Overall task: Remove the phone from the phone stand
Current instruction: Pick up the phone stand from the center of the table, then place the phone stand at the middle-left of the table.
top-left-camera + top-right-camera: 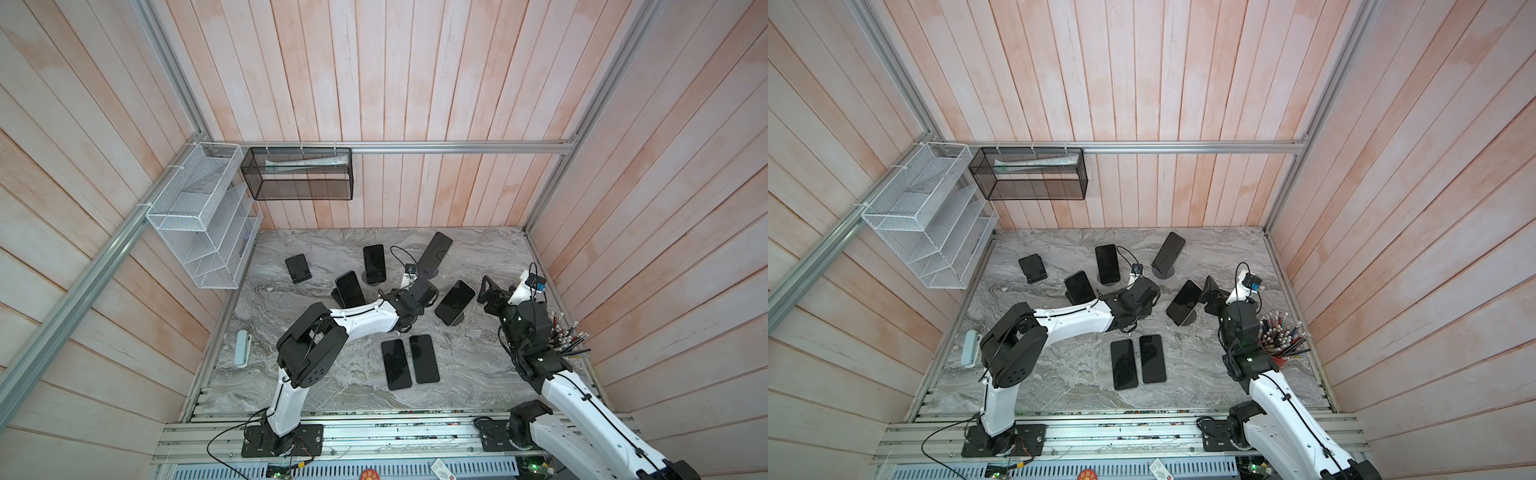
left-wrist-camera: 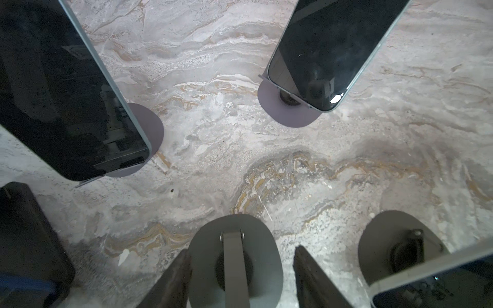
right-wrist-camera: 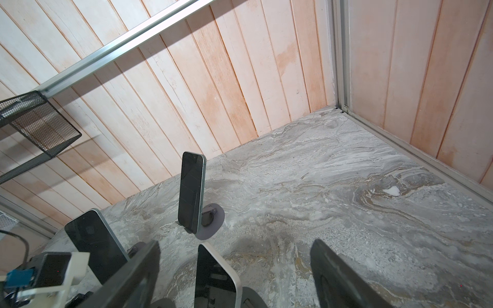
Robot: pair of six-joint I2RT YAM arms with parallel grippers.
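Nearest the arms' bases, two flat phones (image 1: 409,360) are laid side by side on the counter (image 1: 332,395), leaving bare stone around them for setting another down.

Beyond them, the left gripper (image 2: 241,250) is clenched, its fingers flanking an empty stand (image 2: 256,232), probably to steady it; a firm hold cannot be confirmed.

Just to the right, the phone (image 3: 213,274) to be removed is propped tilted on its stand (image 1: 457,321), so its upper edge is offered to the right gripper (image 3: 236,244). That gripper is released, with the phone's top framed between its jaws and untouched. A lift up and toward the right wall appears to be allowed by the clear counter behind it.

Farther back, three standing phones (image 1: 374,262) are crowded near the left arm, so a leftward sweep would risk knocking them.
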